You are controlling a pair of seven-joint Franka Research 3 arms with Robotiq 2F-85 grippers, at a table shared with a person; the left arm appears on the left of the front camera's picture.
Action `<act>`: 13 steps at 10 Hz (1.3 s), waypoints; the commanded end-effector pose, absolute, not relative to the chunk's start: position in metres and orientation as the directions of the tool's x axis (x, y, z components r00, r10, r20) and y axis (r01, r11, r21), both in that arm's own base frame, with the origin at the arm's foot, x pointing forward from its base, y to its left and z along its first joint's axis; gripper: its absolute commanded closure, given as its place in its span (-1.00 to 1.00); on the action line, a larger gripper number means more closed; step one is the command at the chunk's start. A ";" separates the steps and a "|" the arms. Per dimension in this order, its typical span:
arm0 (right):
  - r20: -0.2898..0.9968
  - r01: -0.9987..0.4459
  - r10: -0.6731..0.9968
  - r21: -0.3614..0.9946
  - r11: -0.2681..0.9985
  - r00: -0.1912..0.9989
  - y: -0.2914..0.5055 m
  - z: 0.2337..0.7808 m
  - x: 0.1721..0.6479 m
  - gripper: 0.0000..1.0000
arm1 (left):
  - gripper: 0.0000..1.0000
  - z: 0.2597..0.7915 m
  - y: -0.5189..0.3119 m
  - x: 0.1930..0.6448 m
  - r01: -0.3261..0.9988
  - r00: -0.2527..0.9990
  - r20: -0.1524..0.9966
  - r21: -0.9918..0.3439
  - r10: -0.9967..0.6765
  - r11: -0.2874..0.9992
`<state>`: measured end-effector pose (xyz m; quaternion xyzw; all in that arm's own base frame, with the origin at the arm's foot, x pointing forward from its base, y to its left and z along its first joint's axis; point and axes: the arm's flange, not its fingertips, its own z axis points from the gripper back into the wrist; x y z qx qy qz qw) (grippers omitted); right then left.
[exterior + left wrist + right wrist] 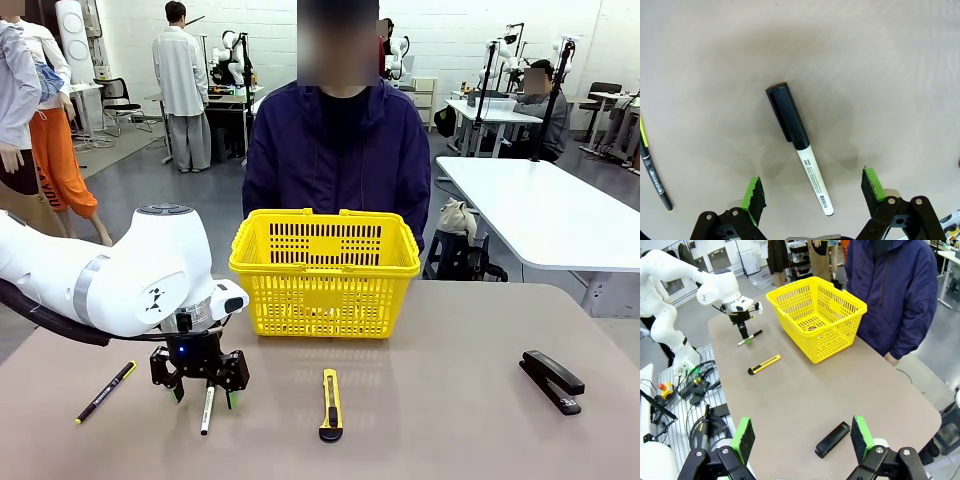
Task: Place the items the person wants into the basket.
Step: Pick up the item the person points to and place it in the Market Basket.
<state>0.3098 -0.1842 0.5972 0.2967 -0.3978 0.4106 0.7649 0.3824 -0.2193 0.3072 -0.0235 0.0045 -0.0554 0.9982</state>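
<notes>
The white marker with a black cap lies flat on the table between my left gripper's green pads. My left gripper hangs open just above it, touching nothing. To its right lies the yellow-black utility knife. Behind both stands the yellow basket, and the person in a dark jacket stands at its far side. A small dark round thing lies on the basket's floor. My right gripper is open high above the table's right end.
A thin black pen lies left of the marker, close to my left gripper. A black stapler sits at the right, below my right gripper. Bare tabletop runs between the knife and the stapler.
</notes>
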 end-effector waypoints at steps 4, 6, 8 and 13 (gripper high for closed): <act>0.870 -0.872 0.374 0.117 0.475 0.320 -0.184 0.596 0.312 -1.00 | 0.96 0.307 -0.224 0.384 0.115 0.993 -0.010 -0.047 -0.115 0.992; 0.870 -0.872 0.374 0.117 0.475 0.320 -0.184 0.596 0.312 -1.00 | 1.00 0.305 -0.224 0.384 0.118 0.993 -0.023 -0.039 -0.119 0.992; 0.870 -0.872 0.374 0.117 0.475 0.320 -0.184 0.596 0.312 -1.00 | 0.75 0.304 -0.224 0.383 0.122 0.992 -0.033 -0.034 -0.123 0.992; 0.870 -0.872 0.374 0.117 0.475 0.320 -0.184 0.596 0.312 -1.00 | 1.00 0.308 -0.223 0.384 0.125 0.992 -0.032 -0.036 -0.126 0.992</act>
